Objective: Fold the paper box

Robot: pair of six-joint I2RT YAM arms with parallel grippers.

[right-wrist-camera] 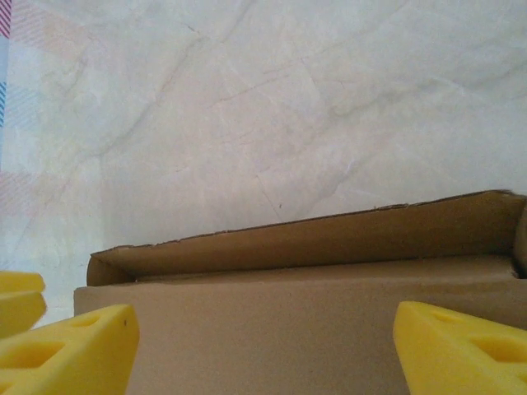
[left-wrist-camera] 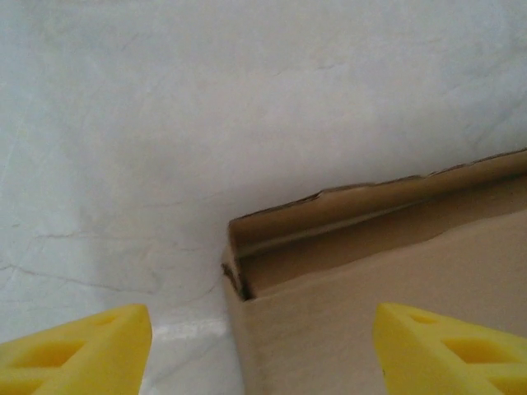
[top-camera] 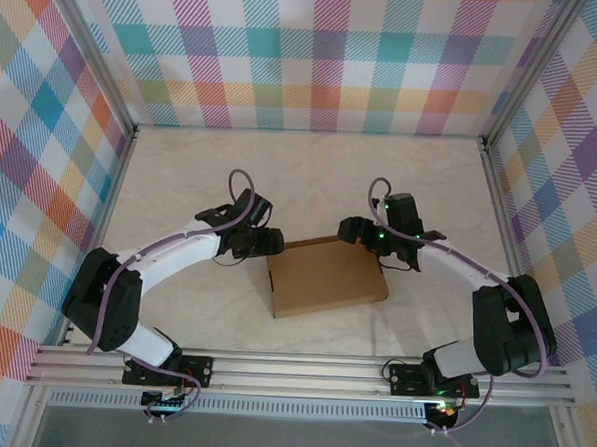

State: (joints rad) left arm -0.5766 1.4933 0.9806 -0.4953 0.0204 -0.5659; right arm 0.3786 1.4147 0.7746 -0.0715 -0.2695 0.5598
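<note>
At centre frame, left tool [left-wrist-camera: 259, 341] and right tool [right-wrist-camera: 263, 337] hover released over the paper box [top-camera: 326, 280]. Your push could crush its gaping upper flap [right-wrist-camera: 313, 239].

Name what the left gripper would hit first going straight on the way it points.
Most likely the paper box: its corner sits straight ahead of the left gripper, between the open jaws. Depth is unclear; it could graze the table beside that corner.

2 arms [top-camera: 177, 249] in white shells and black joints, purple cables [top-camera: 243, 181], green lights [top-camera: 388, 203], yellow wedge fingertips [left-wrist-camera: 82, 350]
</note>
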